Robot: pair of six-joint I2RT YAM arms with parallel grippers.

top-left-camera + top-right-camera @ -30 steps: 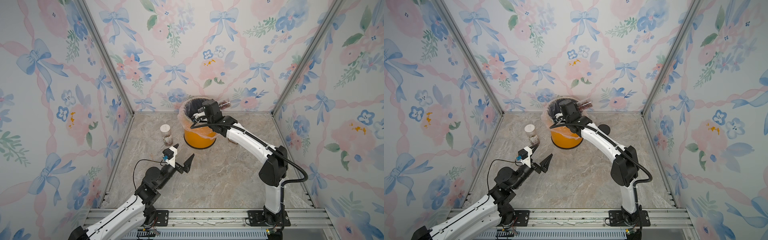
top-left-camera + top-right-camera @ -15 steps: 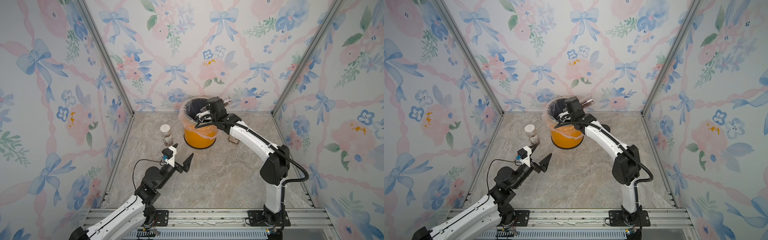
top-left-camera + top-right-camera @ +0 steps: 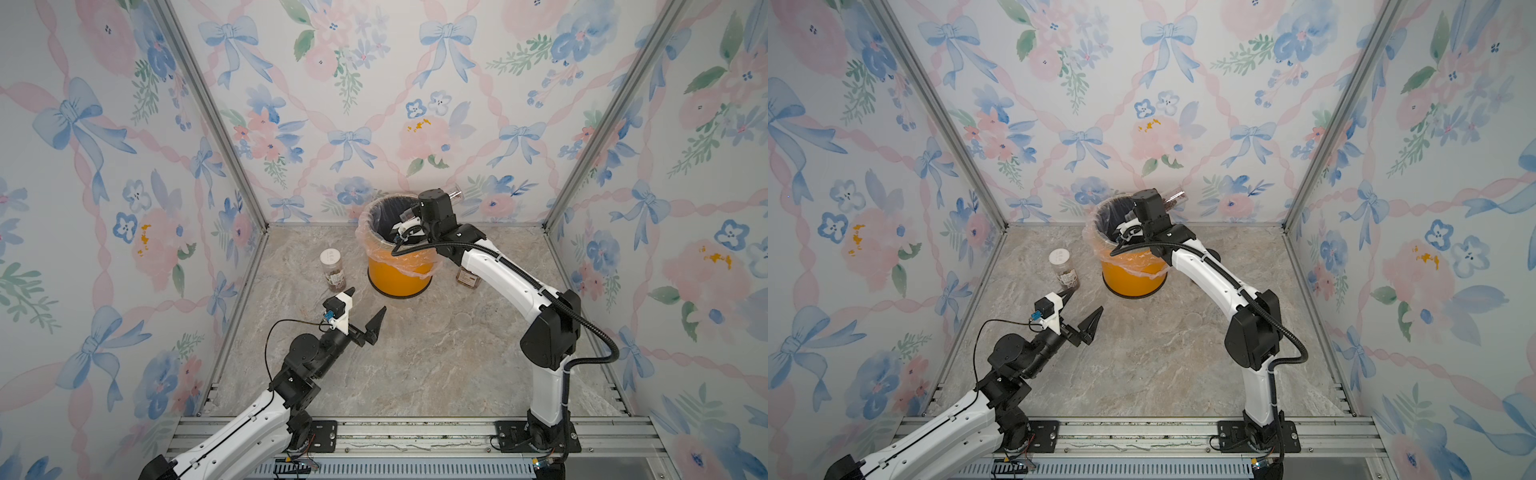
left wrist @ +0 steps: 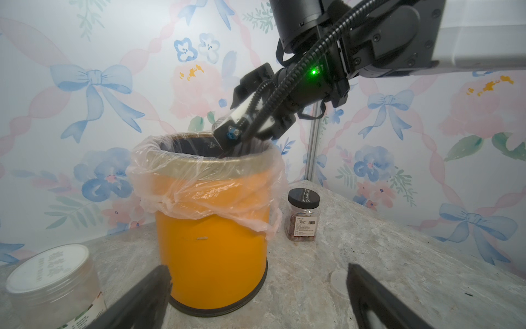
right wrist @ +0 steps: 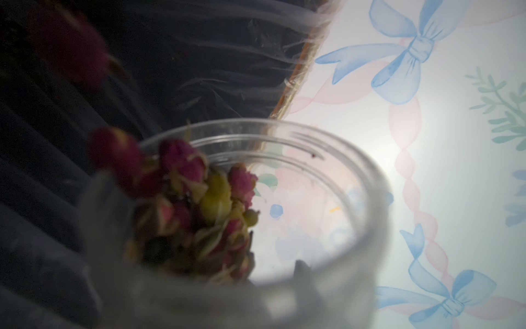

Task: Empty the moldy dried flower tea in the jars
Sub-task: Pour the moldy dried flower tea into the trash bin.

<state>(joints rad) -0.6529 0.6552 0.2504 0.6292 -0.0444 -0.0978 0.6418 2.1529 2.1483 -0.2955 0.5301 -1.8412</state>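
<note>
Right gripper [image 4: 219, 134] was clamped on the tall slim jar [image 3: 455, 192], lidless and tipped mouth-down over the orange bin [image 3: 399, 278]. In both top views the jar's base poked out past the wrist toward 1 o'clock of the bin; the fingers themselves were mostly hidden under the wrist housing. Right wrist view was close and blurry: the jar's threaded mouth filled it, with the moldy dried flower tea [image 5: 193, 205], pink-red and yellowish buds, bunched at one side of the rim. One blurred red bud [image 5: 71, 51] sat outside the mouth against the bin's dark inside, and the plastic liner [image 4: 205, 182] folded over the bin's rim.

Left gripper [image 3: 368, 300] hung well above the marble table [image 3: 415, 365] at 7 o'clock of the bin, jaws spread wide, holding nothing, tips aimed at the bin.

Round jar [image 3: 332, 268] with a white lid stood upright at 9 o'clock of the bin, just beside it and apart from the left gripper's near tip, with brown tea showing in its lower half. Squarish labelled jar [image 4: 304, 219] with a black lid stood upright at 3 o'clock of the bin, partly behind the right arm in a top view [image 3: 467, 276], reddish tea inside. Loose translucent lid [image 3: 463, 319] lay flat on the table at 5 o'clock of the bin.
</note>
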